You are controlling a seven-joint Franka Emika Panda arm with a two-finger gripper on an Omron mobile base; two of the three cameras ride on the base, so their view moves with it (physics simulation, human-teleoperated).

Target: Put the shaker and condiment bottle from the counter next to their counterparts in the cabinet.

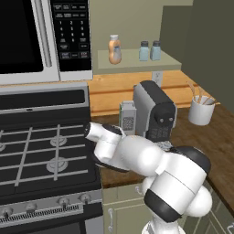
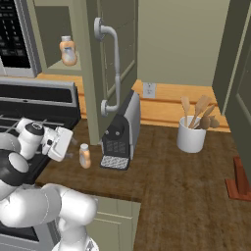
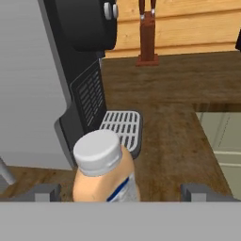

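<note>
The condiment bottle, orange with a cream cap, stands on the counter in front of the coffee machine's left side. My gripper points at it from the left and is open. In the hand view the bottle stands close up between the fingertips, with gaps on both sides. On the cabinet shelf an identical orange bottle stands at the left. Two pale blue shakers stand side by side at the right.
A grey and black coffee machine stands just beyond the bottle, with its drip tray at the front. The open cabinet door hangs above it. A white utensil holder is farther right. The stove and microwave lie left.
</note>
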